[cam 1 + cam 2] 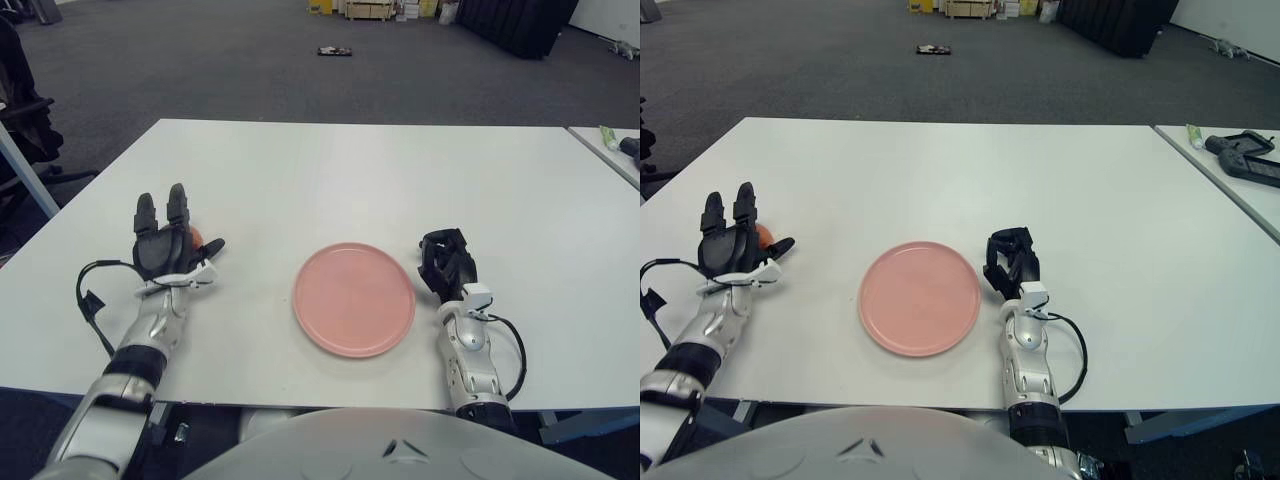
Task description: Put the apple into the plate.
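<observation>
A small orange-red apple [196, 236] sits on the white table [350, 170] at the left, mostly hidden behind my left hand. My left hand [185, 222] is right in front of the apple with its fingers stretched upward and its thumb out to the right, open around it. Whether it touches the apple I cannot tell. A pink plate [354, 298] lies empty at the front middle of the table, to the right of the apple. My right hand [445, 262] shows just right of the plate with its fingers curled, holding nothing.
A second table [1240, 190] stands at the right with a dark tool [1243, 155] and a small green item on it. A dark chair [22, 115] is off the left edge. A small object [334, 50] lies on the carpet far behind.
</observation>
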